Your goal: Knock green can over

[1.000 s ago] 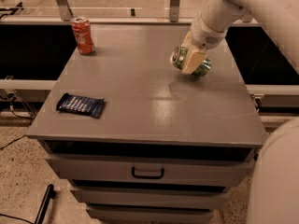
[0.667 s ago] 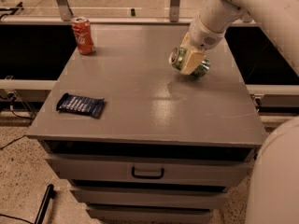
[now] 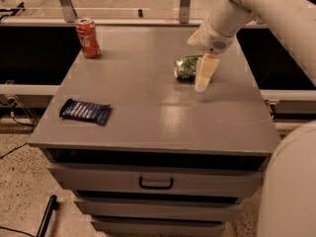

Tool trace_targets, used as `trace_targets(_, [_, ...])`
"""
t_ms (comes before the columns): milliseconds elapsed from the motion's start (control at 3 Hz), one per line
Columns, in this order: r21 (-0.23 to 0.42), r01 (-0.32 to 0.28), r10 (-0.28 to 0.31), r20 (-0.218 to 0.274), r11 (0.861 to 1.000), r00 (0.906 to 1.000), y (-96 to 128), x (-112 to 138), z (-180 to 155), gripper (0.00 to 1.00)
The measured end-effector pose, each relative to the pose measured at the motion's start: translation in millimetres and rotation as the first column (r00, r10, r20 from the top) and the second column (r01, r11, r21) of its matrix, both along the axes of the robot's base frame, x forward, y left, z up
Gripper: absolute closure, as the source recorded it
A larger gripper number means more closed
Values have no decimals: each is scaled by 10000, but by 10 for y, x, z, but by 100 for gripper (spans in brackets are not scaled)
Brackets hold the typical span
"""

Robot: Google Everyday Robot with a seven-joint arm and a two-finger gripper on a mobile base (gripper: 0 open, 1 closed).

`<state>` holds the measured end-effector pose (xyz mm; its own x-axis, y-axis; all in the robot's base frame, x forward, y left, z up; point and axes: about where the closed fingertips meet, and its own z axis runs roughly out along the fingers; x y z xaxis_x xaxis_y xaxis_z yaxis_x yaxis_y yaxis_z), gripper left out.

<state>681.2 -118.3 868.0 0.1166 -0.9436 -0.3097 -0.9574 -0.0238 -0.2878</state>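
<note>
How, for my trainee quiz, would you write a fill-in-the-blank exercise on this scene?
The green aluminium soda can lies on its ____ on the grey cabinet top.
The red cola can stands ____ at the back.
The robot's gripper is close beside the ____ can.
The flat snack packet near the front is dark ____.
Missing: side, upright, green, blue.

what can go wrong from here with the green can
1. The green can seems to lie on its side close beside the gripper; being round, it may roll toward the front or back edge of the table.
2. With the gripper that near, a careless retreat might nudge or drag the can.
</note>
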Motion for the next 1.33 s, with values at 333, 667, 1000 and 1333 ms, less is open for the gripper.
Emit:
trace_targets(333, [107,-20,18,271,9999,9996,-62,-46,92,0])
trace_targets(667, [585,652,-659,97,9962,9978,-335,-137,238,0])
trace_targets(1000, [781,1770,-1777,16,9811,9841,-673,-260,440,0])
trace_targets(1333, [805,1995,-2000,-23,9766,9798,-716,-277,461,0])
